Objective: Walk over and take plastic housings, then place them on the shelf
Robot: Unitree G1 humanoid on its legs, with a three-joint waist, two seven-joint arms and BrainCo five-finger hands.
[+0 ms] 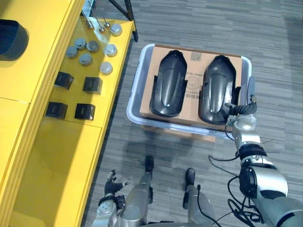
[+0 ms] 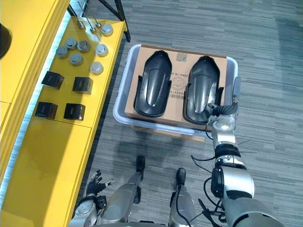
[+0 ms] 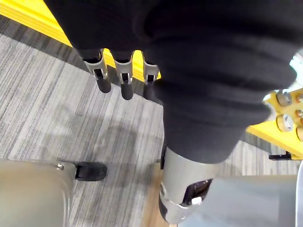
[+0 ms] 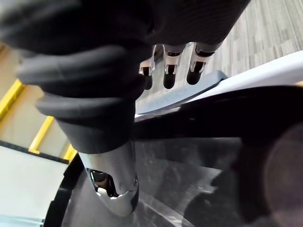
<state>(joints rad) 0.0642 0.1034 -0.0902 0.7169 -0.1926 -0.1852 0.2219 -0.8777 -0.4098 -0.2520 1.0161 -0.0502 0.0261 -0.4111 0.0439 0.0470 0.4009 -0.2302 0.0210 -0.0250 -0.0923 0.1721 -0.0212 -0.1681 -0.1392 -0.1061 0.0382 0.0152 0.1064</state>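
Right hand (image 1: 239,109) at glossy black rounded housing (image 1: 215,80) on flat brown cardboard (image 1: 193,71)

Right hand (image 1: 239,109) sits at the right housing (image 1: 215,87), inside the grey bin (image 1: 134,101)

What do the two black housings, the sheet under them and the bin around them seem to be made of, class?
Housings: apparently hard moulded plastic, glossy black; light streaks run along their curves. Sheet: cardboard, matte brown, flat, with printed marks. Bin: probably plastic, pale and slightly translucent, with a rounded moulded rim.
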